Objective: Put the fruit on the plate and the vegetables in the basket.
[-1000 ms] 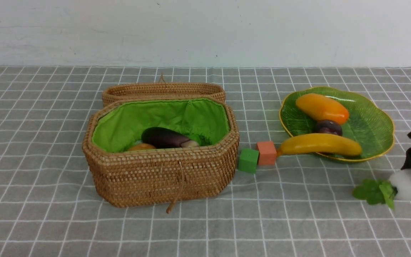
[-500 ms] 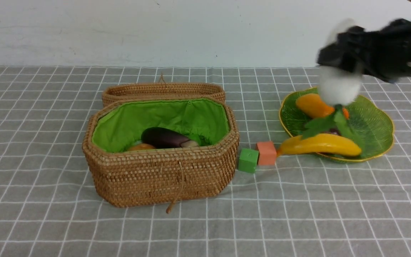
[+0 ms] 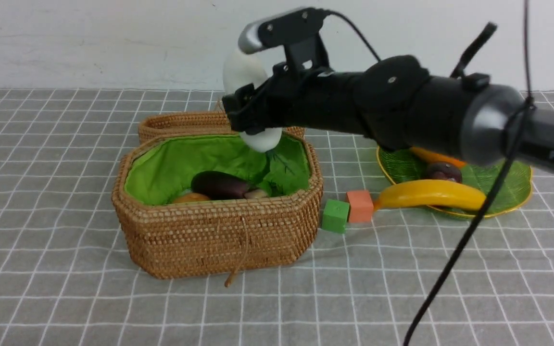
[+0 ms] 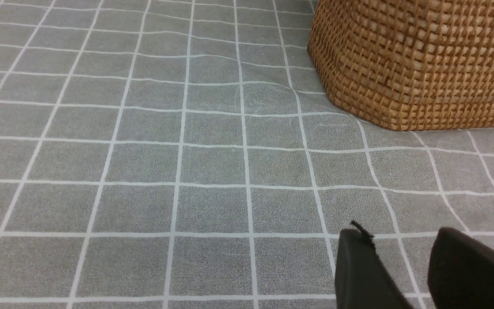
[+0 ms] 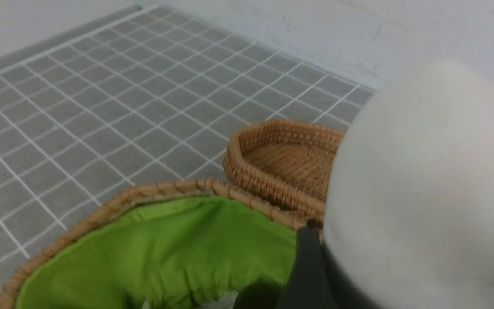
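My right gripper (image 3: 253,113) is shut on the white radish (image 3: 259,138) and holds it just above the far right part of the open basket (image 3: 219,235). The radish's green leaves (image 3: 283,168) hang down inside the green lining. In the right wrist view the radish (image 5: 423,193) fills the frame beside one dark finger (image 5: 307,266). A dark purple eggplant (image 3: 219,185) and an orange-brown potato (image 3: 190,197) lie in the basket. On the green plate (image 3: 512,187) are the banana (image 3: 431,194), the plum (image 3: 443,171) and the mango (image 3: 438,157), which my arm partly hides. My left gripper (image 4: 401,240) is open and empty, low over the cloth near the basket (image 4: 414,64).
A green cube (image 3: 334,216) and an orange cube (image 3: 359,205) sit between basket and plate. The basket's woven lid (image 3: 219,120) lies open behind it. My right arm and its cable (image 3: 455,250) stretch over the plate. A white wall stands behind the table.
My right gripper has lifted the radish from the cloth at the right edge, carried it leftward past the plate, and now holds it over the basket.
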Action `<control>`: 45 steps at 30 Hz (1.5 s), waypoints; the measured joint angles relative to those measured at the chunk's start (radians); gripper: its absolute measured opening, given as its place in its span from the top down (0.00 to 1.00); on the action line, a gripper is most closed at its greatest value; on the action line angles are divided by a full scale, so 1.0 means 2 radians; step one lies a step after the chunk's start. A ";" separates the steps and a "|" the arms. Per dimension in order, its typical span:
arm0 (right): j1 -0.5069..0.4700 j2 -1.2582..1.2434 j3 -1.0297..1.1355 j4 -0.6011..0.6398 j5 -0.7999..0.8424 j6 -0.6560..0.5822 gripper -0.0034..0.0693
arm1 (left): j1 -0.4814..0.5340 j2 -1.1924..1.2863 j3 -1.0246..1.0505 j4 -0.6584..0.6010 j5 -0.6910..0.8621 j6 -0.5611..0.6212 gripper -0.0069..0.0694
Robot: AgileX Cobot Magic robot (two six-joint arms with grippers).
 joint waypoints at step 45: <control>-0.097 -0.246 0.064 -0.576 0.567 0.538 0.98 | 0.000 0.000 0.000 0.000 0.000 0.000 0.60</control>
